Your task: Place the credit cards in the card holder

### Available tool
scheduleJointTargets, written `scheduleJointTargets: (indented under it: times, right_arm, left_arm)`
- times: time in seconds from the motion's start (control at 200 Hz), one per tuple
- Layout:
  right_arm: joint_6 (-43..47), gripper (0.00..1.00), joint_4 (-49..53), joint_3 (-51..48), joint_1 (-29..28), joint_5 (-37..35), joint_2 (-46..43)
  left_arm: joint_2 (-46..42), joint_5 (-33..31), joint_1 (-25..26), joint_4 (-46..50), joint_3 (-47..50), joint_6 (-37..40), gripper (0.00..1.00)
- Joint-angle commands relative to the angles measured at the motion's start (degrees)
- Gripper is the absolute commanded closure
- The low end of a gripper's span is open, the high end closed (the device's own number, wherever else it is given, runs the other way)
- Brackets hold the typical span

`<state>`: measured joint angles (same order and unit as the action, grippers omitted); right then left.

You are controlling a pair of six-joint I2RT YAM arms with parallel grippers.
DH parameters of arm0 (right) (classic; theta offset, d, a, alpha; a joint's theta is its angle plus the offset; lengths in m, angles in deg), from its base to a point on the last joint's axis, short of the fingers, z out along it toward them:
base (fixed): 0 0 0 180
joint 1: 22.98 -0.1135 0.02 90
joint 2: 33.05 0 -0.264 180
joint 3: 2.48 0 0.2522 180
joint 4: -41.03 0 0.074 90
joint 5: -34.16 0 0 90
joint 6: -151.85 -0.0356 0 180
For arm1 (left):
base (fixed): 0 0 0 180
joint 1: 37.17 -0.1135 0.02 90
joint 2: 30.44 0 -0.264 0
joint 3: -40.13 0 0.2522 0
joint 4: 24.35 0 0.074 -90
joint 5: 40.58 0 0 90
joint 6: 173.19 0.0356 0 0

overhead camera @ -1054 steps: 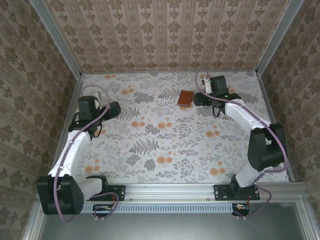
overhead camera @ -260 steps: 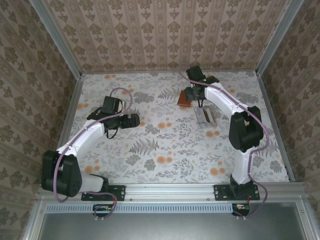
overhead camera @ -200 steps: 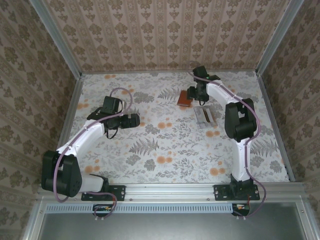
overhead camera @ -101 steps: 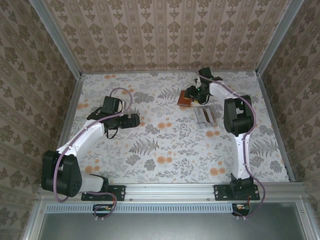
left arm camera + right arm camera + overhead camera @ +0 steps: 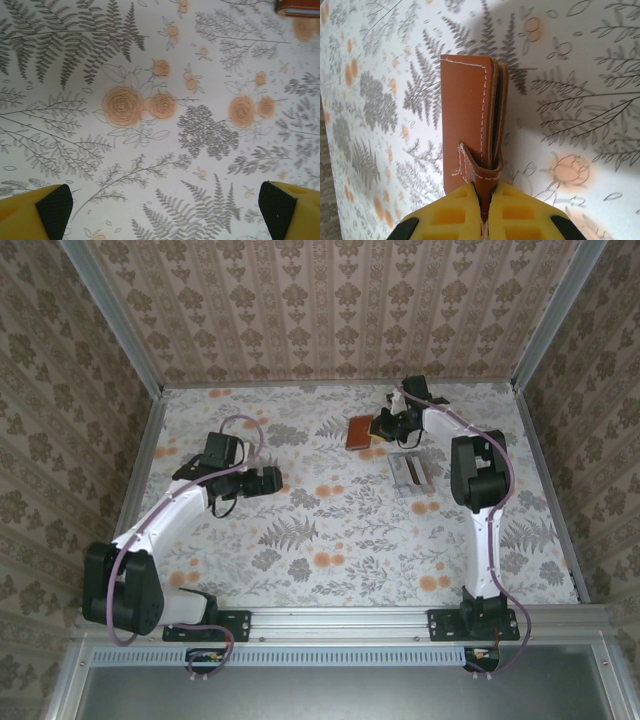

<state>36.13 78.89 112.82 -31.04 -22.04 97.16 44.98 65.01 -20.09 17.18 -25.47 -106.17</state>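
Observation:
The card holder [image 5: 358, 432] is a reddish-brown folded wallet at the back of the table, just left of my right gripper [image 5: 383, 426]. In the right wrist view the card holder [image 5: 467, 115] shows its broad face, its two leaves slightly apart, and my right gripper [image 5: 486, 192] is shut on its small clasp tab. The credit cards [image 5: 408, 472] lie as a pale silvery stack on the cloth, a little nearer than the holder. My left gripper [image 5: 275, 480] hovers open over the cloth at centre left, holding nothing; the left gripper [image 5: 165, 210] has a corner of the card holder [image 5: 297, 6] far ahead of it.
A floral cloth [image 5: 330, 530] covers the table. Patterned walls close the back and both sides, with a metal rail [image 5: 340, 620] along the near edge. The right arm [image 5: 478, 480] reaches over the cloth beside the cards.
My right gripper has shut on the card holder's clasp tab. The holder has shifted a little to the left and shows more of its face. The left arm has moved.

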Motion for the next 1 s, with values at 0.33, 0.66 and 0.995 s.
scheduleJointTargets:
  times: [0.33,0.66,0.995]
  right_arm:
    - [38.51,1.0,-22.99,-38.05,-17.96,-18.31,-36.65]
    - [87.27,1.0,-31.07,-57.1,-35.13,-28.54,-42.91]
    - [96.14,0.56,-36.25,-63.81,-40.29,-37.03,-46.75]
  left_arm:
    - [-5.22,20.84,-8.53,-8.24,4.08,-10.18,0.0]
    - [-7.23,23.59,-8.61,-8.04,7.77,-11.75,0.0]
    - [-5.88,22.28,-1.66,-11.9,12.36,-13.14,0.01]
